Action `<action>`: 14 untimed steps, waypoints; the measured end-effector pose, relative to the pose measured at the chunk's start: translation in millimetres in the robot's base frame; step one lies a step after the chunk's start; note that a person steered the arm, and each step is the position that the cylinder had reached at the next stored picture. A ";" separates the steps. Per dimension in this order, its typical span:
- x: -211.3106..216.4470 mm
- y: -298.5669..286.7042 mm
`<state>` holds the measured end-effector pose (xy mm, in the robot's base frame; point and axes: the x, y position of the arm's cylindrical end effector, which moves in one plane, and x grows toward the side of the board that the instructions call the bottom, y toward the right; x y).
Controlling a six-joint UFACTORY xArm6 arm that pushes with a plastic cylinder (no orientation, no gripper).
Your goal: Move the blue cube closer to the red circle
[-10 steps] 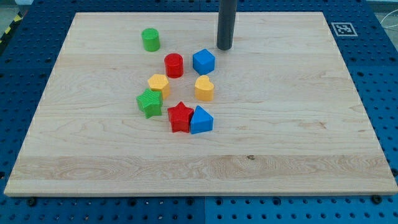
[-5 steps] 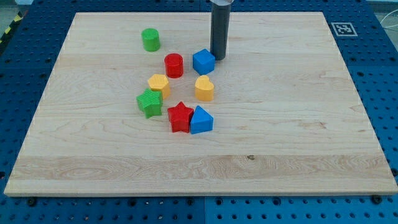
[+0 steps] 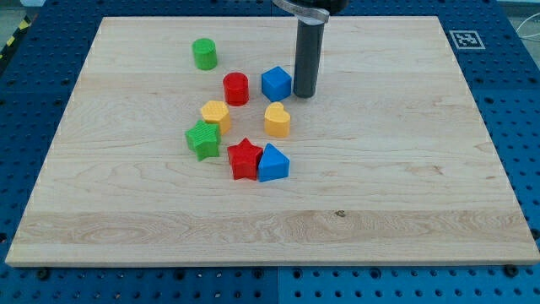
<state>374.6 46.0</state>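
We are seeing bright, even light falling from above; the wooden board is showing no glare, and each block is casting only a faint, short shadow. Everything is staying sharp edge to edge, with no visible blur or bending.

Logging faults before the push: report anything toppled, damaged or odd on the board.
Nothing stands out. All eight blocks sit flat on the board; my tip rests just right of the blue cube, with the red circle on the cube's other side.
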 end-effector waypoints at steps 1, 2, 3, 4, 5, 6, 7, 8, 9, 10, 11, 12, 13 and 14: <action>0.0 -1.8; 0.0 -5.8; 0.0 -12.0; 0.0 -18.0; 0.0 -24.6; 0.0 -31.6; 0.0 -38.9; 0.0 -45.4; 0.0 -51.8; 1.4 -54.6; 5.0 -55.6; 10.2 -58.6; 12.7 -62.0; 12.7 -66.2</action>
